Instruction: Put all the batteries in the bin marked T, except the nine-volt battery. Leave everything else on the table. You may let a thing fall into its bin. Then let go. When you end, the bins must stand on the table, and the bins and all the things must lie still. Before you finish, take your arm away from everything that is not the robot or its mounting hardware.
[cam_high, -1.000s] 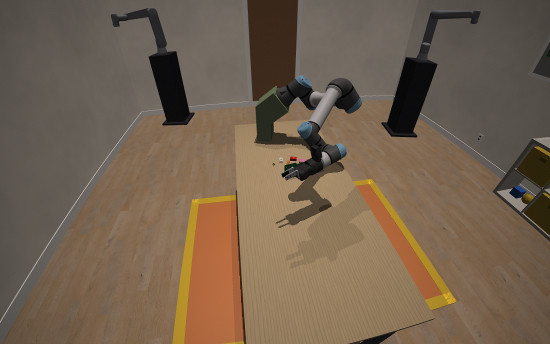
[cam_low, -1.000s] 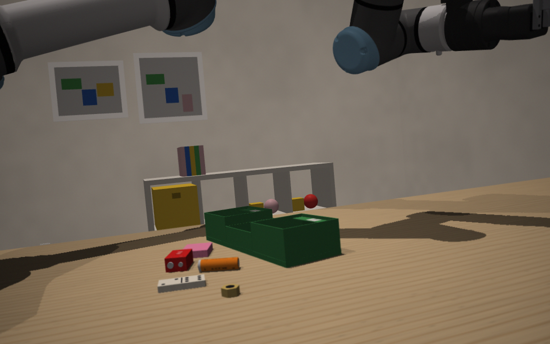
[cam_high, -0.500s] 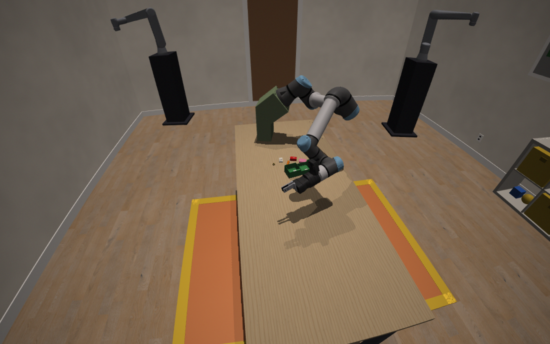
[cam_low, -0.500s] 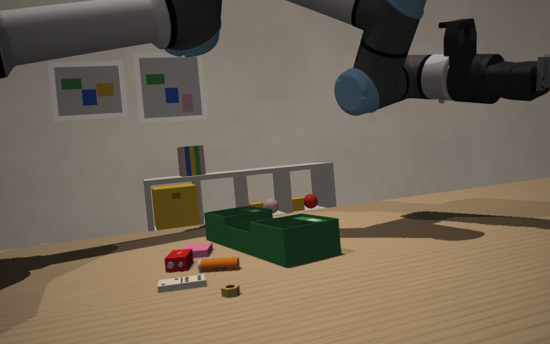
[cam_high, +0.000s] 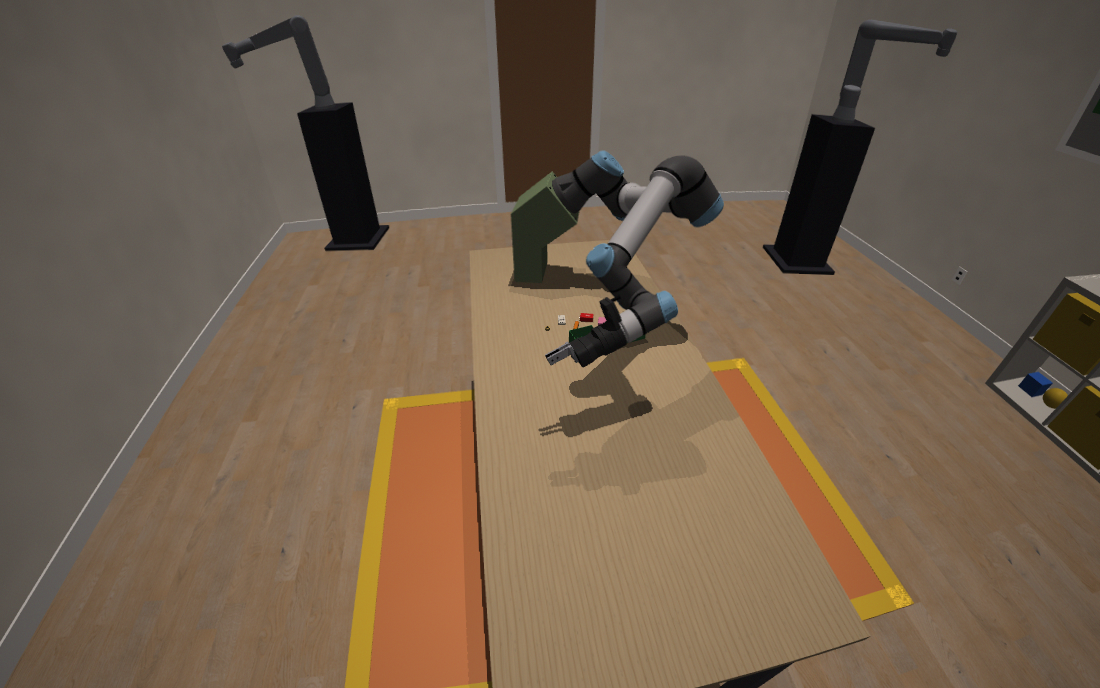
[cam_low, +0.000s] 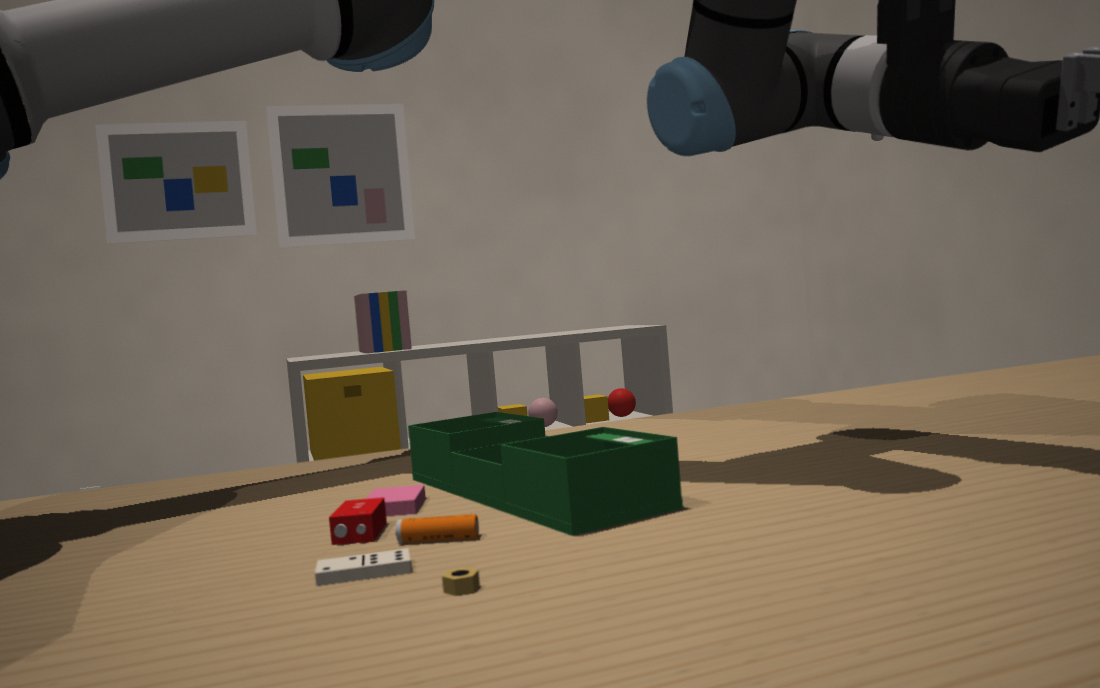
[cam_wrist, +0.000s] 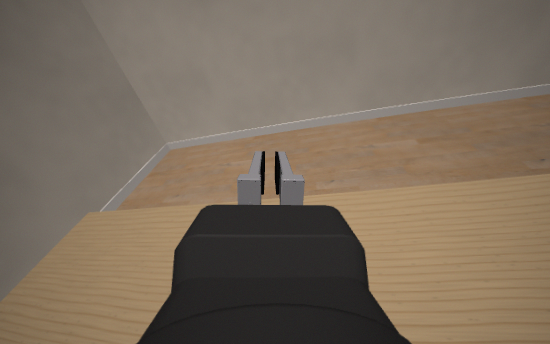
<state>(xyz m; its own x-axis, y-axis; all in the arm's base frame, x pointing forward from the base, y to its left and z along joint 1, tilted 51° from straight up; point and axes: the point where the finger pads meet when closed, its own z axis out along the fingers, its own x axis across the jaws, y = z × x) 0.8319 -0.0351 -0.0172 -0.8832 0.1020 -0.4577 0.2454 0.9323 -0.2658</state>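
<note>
An orange cylindrical battery (cam_low: 438, 528) lies on the table beside a red nine-volt battery (cam_low: 356, 520). Dark green bins (cam_low: 551, 474) stand joined together to the right of them, with small white labels on their rims; I cannot read the letters. My gripper (cam_wrist: 269, 164) is held level, high above the table and away from the bins. Its fingers are nearly together with only a thin gap, and nothing is between them. It also shows in the top view (cam_high: 555, 355), on the near side of the bins (cam_high: 580, 332).
A pink block (cam_low: 397, 498), a white domino (cam_low: 362, 565) and a brass nut (cam_low: 459, 580) lie near the batteries. A green pedestal (cam_high: 535, 231) holds the arm at the table's far end. A shelf (cam_low: 486, 381) stands behind the table.
</note>
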